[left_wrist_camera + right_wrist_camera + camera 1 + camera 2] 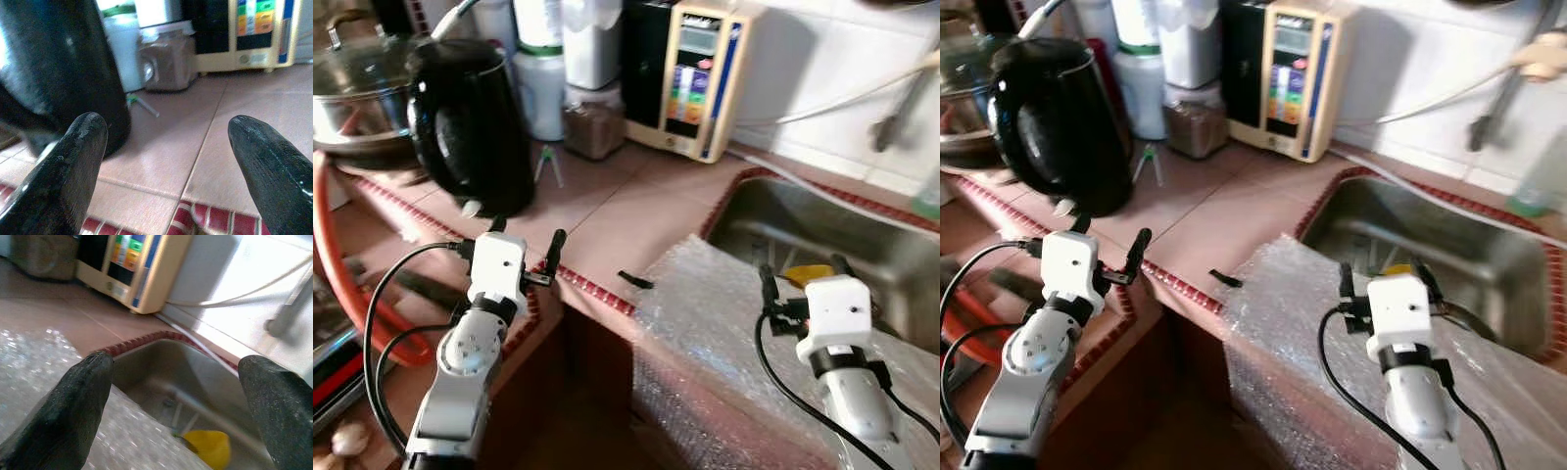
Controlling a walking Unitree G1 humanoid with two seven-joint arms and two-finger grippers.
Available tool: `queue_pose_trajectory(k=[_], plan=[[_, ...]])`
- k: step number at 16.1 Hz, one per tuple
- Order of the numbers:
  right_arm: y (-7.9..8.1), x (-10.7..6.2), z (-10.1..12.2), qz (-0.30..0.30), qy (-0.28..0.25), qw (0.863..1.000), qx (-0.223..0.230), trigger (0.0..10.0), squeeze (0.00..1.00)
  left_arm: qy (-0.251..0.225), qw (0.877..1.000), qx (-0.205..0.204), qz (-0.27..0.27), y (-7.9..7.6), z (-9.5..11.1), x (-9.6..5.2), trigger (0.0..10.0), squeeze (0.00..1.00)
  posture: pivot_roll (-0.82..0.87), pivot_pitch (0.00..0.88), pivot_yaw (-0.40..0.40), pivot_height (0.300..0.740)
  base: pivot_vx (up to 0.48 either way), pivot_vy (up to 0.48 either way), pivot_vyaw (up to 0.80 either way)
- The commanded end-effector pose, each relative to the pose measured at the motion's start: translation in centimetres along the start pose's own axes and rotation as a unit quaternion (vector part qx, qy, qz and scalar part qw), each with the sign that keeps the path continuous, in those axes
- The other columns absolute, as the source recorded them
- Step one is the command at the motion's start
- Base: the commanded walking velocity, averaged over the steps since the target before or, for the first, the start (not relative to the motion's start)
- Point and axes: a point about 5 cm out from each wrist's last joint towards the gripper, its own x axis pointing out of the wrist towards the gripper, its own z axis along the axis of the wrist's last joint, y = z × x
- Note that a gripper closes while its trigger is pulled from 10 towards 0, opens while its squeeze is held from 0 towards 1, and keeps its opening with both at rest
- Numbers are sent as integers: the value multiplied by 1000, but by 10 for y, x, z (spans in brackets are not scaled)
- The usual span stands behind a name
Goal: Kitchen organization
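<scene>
1. On the tiled desk (636, 211), rear row: black kettle (470, 122), white bottle (540, 93), jar of brown contents (594, 122), cream wall appliance (690, 78). A lidded pot (357, 93) stands at the far left.
2. Left gripper (524, 250): jaws spread wide, holding nothing, hovering over the desk edge just before the kettle. Risk: a forward reach with the fingers this far apart could knock the kettle's base or tip it toward the pot.
3. Right gripper (803, 269): jaws open, empty, poised above the bubble wrap (724, 323) that drapes the desk edge beside the sink (822, 235). Risk: the wrap is slack and slippery, so a pinch may drag the whole sheet off the edge.
4. Yellow item (208, 448) lies in the sink basin, possibly a sponge; blur prevents certainty. Risk: fingers reaching for it may snag the wrap.
5. Small dark object (634, 280) rests at the desk border near the wrap; easily swept to the floor.
6. Orange hose (342, 284) loops beside the left arm; the arm's cables could catch on it.
</scene>
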Motion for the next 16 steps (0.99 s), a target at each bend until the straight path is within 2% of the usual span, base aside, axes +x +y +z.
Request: queue_pose_trajectory(k=[1, 6, 12, 16], plan=[[0, 2, 0, 4, -1, 1000, -2, 10000, 0, -7, 1000, 6, 3, -2, 2, -3, 10000, 0, 105, 0, -24, 740, 0, 0, 800], [9, 7, 5, 27, -13, 1000, -4, 10000, 0, 6, 1000, -4, 26, 3, -4, -4, 10000, 0, 111, 0, -28, 740, 0, 0, 800], [13, 10, 5, 41, -17, 999, -3, 10000, 0, 8, 999, 10, 40, -2, -5, -7, 10000, 0, 128, 0, -44, 740, 0, 0, 800], [16, 15, 6, 49, -24, 998, 1, 10000, 0, 5, 999, 23, 45, 0, -4, -9, 10000, 0, 147, 0, -53, 740, 0, 0, 800]])
